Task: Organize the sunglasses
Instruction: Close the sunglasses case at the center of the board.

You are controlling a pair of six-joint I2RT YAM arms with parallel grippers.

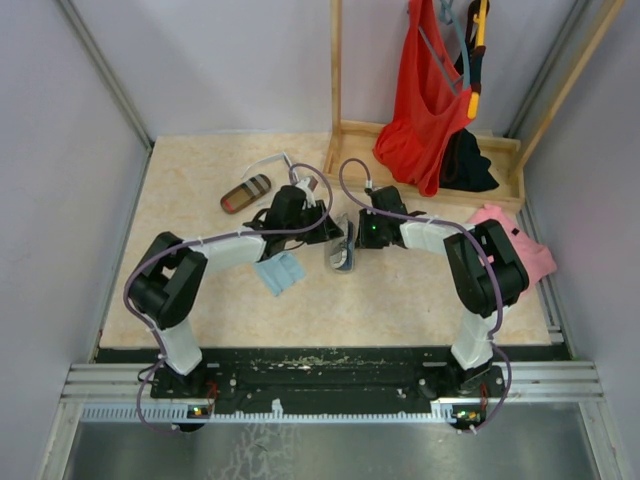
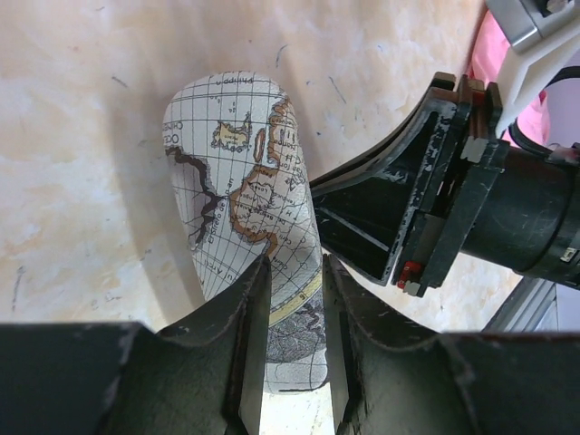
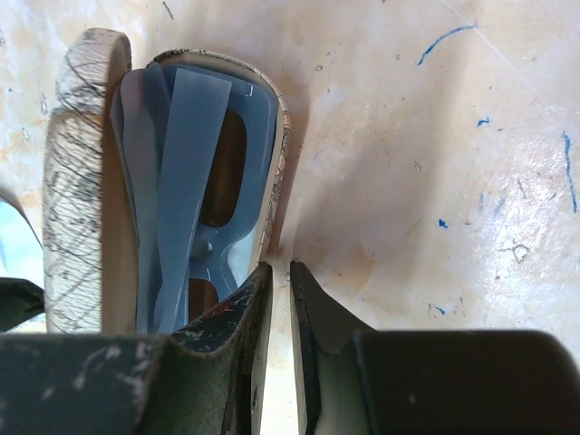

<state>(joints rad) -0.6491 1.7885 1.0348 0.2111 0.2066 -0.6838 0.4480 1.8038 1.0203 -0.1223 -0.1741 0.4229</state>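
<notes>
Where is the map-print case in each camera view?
Top external: the map-print case lies mid-table, where the two arms meet.
Left wrist: the case fills the centre, printed side towards the camera.
Right wrist: the case is open at left, pale sunglasses inside.
Shared landmark: the right gripper at the case's rim, in all three views.

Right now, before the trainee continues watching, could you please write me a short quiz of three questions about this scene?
1. True or false: the pale-framed sunglasses lie folded inside the open map-print case.
2. Choose one. The brown-striped case is: A) closed and lying flat; B) open; C) standing on end.
3. Fill in the word: the cloth lying near the map-print case is light ____.

Key: 1 true; 2 A; 3 blue.
</notes>
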